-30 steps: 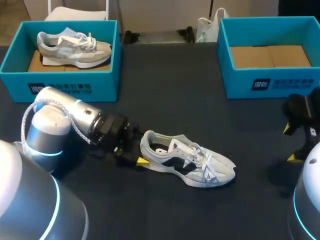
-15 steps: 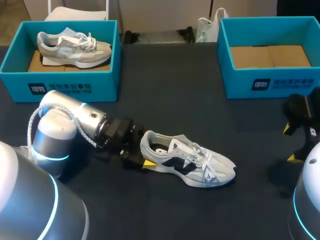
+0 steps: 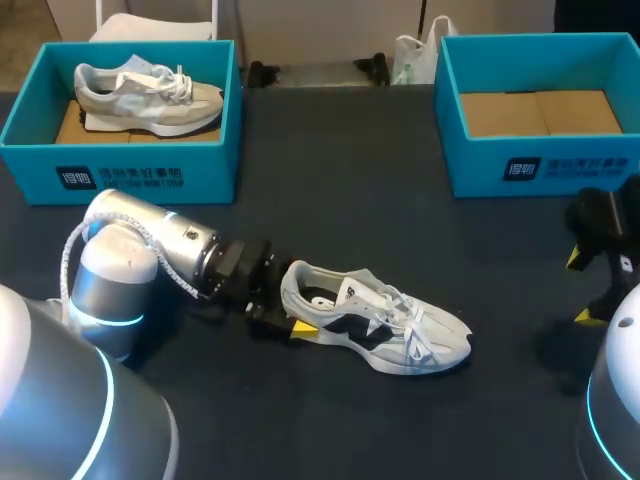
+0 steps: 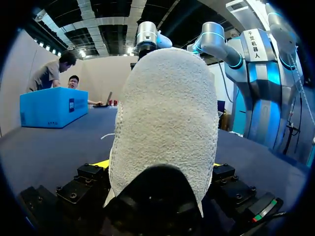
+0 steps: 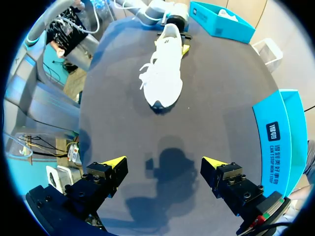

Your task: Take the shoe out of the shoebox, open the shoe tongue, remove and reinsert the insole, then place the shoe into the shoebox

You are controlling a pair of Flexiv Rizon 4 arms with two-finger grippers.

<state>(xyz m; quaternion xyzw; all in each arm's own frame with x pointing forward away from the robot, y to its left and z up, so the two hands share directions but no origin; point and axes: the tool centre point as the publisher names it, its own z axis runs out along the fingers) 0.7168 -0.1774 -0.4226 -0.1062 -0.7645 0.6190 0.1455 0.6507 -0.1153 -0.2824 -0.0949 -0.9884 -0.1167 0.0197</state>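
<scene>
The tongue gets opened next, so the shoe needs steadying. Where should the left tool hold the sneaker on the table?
Probably the heel, from behind along the shoe's length. The sneaker stands upright on its sole with its heel toward the left tool; the heel is narrow, and holding there leaves the laces free.

Two shoes: white sneaker, grey sneaker. Two teal boxes: left shoebox, right shoebox. Two robot arms: left arm, right arm.

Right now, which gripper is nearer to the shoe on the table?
Left. The left gripper is at the heel of the shoe; the right gripper hangs far beyond its toe.
</scene>
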